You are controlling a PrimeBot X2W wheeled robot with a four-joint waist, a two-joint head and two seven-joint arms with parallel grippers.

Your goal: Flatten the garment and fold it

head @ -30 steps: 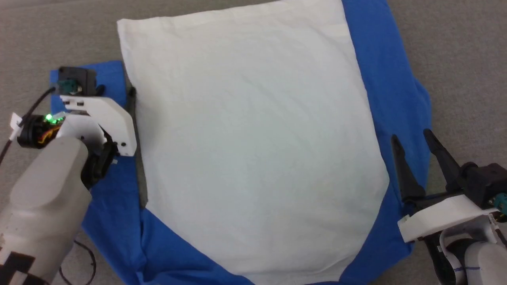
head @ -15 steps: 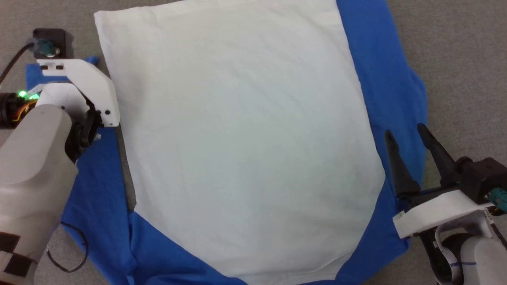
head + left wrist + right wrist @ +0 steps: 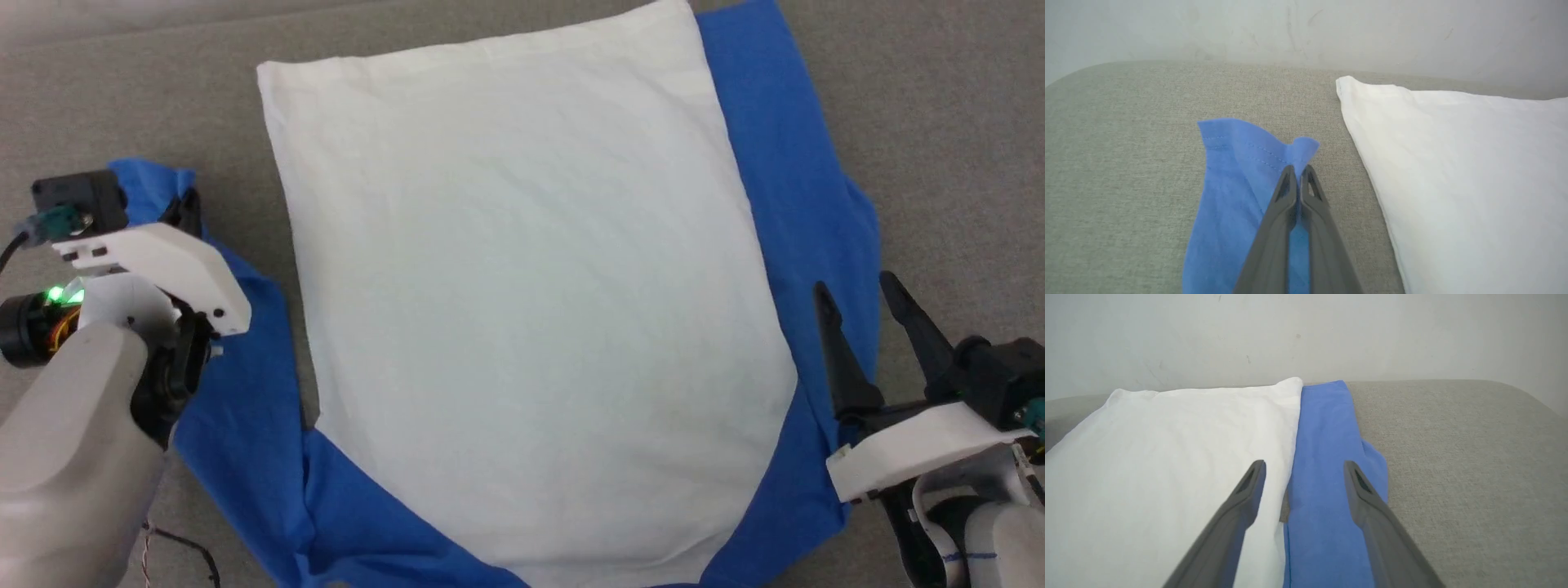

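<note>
The garment (image 3: 522, 327) lies spread flat on the grey surface (image 3: 939, 122), white body in the middle and blue at both sides. The left gripper (image 3: 1298, 169) has its fingers clenched on the left sleeve (image 3: 1233, 183) near its hem. The right gripper (image 3: 855, 284) hovers over the right sleeve (image 3: 1327, 457), its fingers spread wide and grasping nothing.

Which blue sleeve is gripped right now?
The left sleeve: the left gripper is shut on its hem. The right sleeve lies free; the right gripper is open.

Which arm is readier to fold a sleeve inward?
Left, probably: the left gripper is shut on the garment at its blue sleeve end; the right gripper hangs open over the other sleeve, holding nothing.
</note>
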